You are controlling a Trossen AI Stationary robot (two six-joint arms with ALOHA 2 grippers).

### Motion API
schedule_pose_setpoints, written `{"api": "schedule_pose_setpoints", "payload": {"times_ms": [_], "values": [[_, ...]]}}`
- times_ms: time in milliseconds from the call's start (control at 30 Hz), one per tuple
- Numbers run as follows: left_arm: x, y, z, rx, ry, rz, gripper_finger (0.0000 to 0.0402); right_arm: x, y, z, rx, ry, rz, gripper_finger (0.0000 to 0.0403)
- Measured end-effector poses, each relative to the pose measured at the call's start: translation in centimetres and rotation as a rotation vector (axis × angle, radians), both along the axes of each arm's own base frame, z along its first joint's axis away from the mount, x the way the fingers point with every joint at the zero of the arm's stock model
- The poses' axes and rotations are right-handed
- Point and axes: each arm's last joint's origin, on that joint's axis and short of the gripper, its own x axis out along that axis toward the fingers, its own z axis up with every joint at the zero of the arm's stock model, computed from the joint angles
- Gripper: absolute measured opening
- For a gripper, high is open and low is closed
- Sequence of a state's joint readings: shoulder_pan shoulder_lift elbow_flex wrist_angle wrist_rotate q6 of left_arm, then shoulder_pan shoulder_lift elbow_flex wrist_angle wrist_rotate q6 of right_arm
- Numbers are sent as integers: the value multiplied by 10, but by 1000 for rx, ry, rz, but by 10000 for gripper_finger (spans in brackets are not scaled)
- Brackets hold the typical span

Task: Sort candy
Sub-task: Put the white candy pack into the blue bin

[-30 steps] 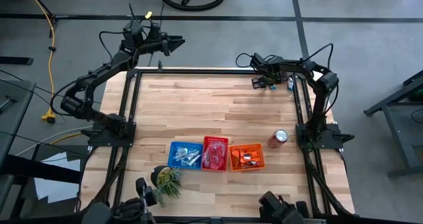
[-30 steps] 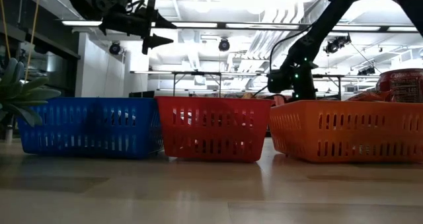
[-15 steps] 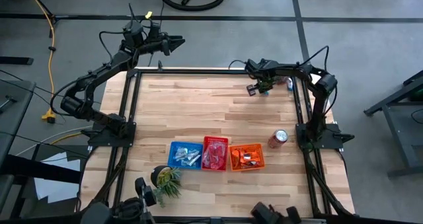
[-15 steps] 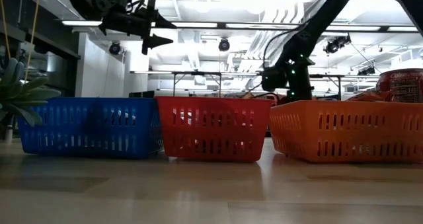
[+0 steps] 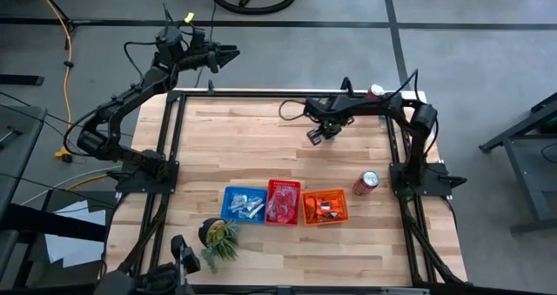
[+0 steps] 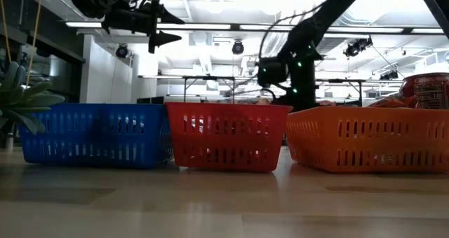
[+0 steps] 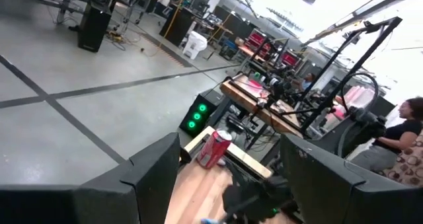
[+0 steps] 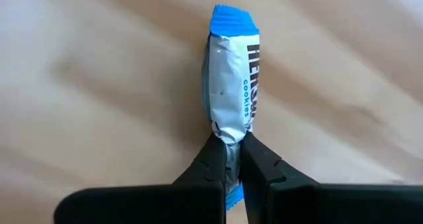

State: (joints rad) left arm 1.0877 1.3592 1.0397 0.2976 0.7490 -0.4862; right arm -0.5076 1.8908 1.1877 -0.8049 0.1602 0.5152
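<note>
Jaws on my right gripper (image 8: 229, 159) are pinched tight on the end of a blue-and-silver candy packet (image 8: 231, 92), held above the far middle of the worktop (image 5: 261, 147). From there, going down in size: my left gripper (image 5: 228, 54) waits past the worktop's far left corner, its jaws standing wide with nothing between them. Three baskets sit in a row near the front edge, blue (image 5: 244, 203), red (image 5: 283, 201) and orange (image 5: 324, 206), each with candy inside. Just right of the orange one I see a red soda can (image 5: 366, 183).
</note>
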Motion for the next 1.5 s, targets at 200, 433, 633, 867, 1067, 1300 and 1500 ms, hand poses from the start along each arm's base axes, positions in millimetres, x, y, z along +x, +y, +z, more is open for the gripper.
{"api": "schedule_pose_setpoints", "payload": {"times_ms": [200, 433, 633, 867, 1067, 1300, 1500], "values": [[-12, -3, 8, 25, -13, -35, 248, 22, 14, 36, -40, -144, 89, 2], [-13, -7, 12, 32, -19, -94, 248, 38, 39, 102, -121, -386, 275, 1], [17, -28, 7, -31, -1, -230, 248, 31, 68, 140, -141, -533, 407, 1], [83, -95, 4, -47, 26, -483, 248, 14, 108, 173, -148, -627, 580, 1], [113, -159, 6, -115, 56, -551, 248, -9, 144, 205, -133, -747, 747, 1], [101, -227, -4, -86, 20, -368, 248, -27, 174, 226, -147, -841, 866, 1], [77, -250, -20, -89, -200, -258, 248, -19, 187, 231, -188, -928, 917, 1]]}}
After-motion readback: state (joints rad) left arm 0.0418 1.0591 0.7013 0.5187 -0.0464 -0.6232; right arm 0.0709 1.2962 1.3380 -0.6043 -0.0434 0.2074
